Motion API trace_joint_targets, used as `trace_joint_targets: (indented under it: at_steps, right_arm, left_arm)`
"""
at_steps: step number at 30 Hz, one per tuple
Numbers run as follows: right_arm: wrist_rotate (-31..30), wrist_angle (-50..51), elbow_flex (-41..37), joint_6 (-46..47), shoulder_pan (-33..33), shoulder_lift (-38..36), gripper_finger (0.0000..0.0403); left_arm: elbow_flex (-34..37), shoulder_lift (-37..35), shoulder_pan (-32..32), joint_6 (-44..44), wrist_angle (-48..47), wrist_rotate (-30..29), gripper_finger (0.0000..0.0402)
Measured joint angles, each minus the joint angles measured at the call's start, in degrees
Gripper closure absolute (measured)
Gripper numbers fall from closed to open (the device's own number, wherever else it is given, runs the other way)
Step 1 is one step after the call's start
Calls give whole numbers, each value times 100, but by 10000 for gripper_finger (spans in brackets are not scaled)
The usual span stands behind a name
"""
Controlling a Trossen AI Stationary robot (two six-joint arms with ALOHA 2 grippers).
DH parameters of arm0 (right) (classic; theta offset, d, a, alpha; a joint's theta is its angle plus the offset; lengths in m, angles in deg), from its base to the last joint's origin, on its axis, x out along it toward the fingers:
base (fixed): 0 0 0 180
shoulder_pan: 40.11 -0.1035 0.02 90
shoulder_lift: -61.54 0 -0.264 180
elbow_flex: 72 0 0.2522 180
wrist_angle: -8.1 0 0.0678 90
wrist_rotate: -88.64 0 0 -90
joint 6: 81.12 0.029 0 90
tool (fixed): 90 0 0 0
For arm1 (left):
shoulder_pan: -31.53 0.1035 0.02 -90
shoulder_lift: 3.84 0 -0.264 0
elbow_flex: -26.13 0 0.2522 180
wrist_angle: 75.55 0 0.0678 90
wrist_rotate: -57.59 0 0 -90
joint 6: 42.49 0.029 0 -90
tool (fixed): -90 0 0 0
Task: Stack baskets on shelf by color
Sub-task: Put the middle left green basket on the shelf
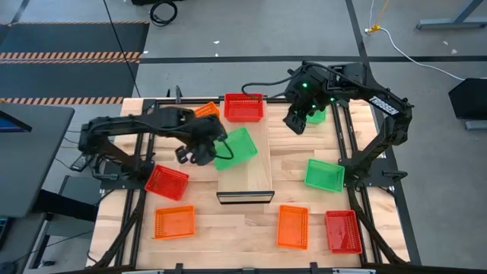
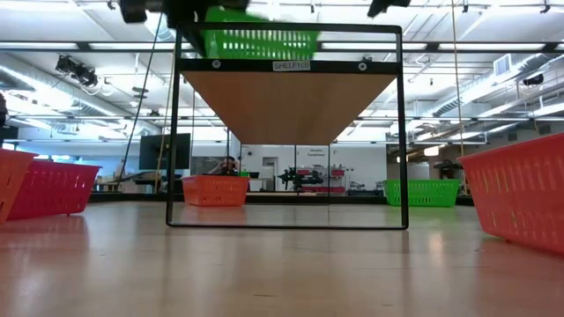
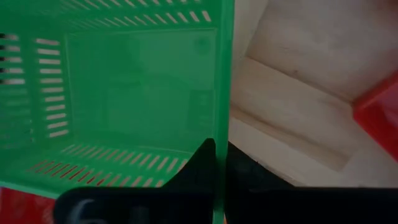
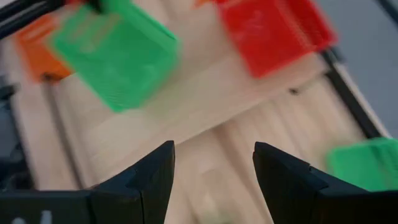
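A green basket [image 1: 236, 148] is gripped by its rim in the left end effector [image 1: 199, 152], pinched tight, and is held tilted over the shelf's [image 1: 245, 183] nine-o'clock edge, apparently clear of the board. A red basket [image 1: 244, 107] sits at the shelf's twelve-o'clock end. The right end effector [image 4: 213, 163] hangs with fingers spread wide and empty at about one o'clock of the shelf, above the tabletop [image 1: 304, 148]. Other baskets lie scattered around.
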Motion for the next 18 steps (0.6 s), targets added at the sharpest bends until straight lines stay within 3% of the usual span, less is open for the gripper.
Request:
trace_joint_targets:
  at_steps: [3,8,18]
  right_arm:
    - [127,-38,0,-205,-262,0,180]
    - [-227,48,0,-243,-531,0,182]
    - [-470,50,0,-295,-473,0,183]
  left_arm:
    - [0,233,-26,228,63,158,391]
    - [2,390,-188,248,450,177,391]
    - [0,374,-671,273,685,461,390]
